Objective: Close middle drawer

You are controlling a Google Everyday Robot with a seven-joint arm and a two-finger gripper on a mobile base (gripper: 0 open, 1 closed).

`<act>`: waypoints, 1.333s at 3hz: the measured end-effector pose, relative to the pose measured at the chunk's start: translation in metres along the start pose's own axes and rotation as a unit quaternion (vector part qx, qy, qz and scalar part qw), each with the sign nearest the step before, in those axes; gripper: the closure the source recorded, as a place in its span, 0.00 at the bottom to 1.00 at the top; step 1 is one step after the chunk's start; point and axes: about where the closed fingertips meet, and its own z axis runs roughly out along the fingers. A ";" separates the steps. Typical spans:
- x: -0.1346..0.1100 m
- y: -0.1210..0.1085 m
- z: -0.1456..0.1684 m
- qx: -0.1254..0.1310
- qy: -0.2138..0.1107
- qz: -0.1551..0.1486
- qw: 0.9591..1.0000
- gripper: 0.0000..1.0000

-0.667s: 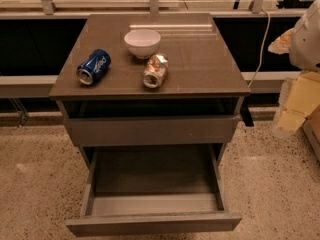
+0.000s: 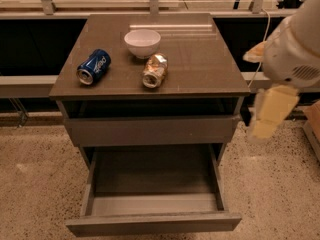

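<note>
The middle drawer (image 2: 152,223) is pulled far out of the grey-brown cabinet at the bottom of the camera view. Its slim flat front panel is nearest me, and its paler floor (image 2: 152,203) is bare. Above it, the drawer with the taller front panel (image 2: 150,130) stands slightly out from the cabinet. My gripper (image 2: 263,129) hangs at the right, beside the cabinet's right edge at the height of the upper drawer. It points down and touches nothing. It is above and to the right of the open drawer.
On the cabinet top (image 2: 200,59) lie a blue can (image 2: 94,66) on its side, a white bowl (image 2: 142,42) and a crushed silver can (image 2: 155,70). A speckled floor (image 2: 35,184) surrounds the cabinet. A rail and a dark wall run behind it. A cable (image 2: 260,59) hangs at the right.
My arm and gripper have moved left, closer to the cabinet's right side. The drawers and the things on top have not moved.
</note>
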 end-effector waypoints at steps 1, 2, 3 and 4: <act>-0.049 0.036 0.044 -0.008 -0.056 -0.068 0.996 0.00; -0.076 0.078 0.116 -0.035 -0.095 -0.099 0.990 0.00; -0.080 0.093 0.145 -0.036 -0.095 -0.105 0.989 0.00; -0.079 0.093 0.145 -0.035 -0.094 -0.103 0.990 0.00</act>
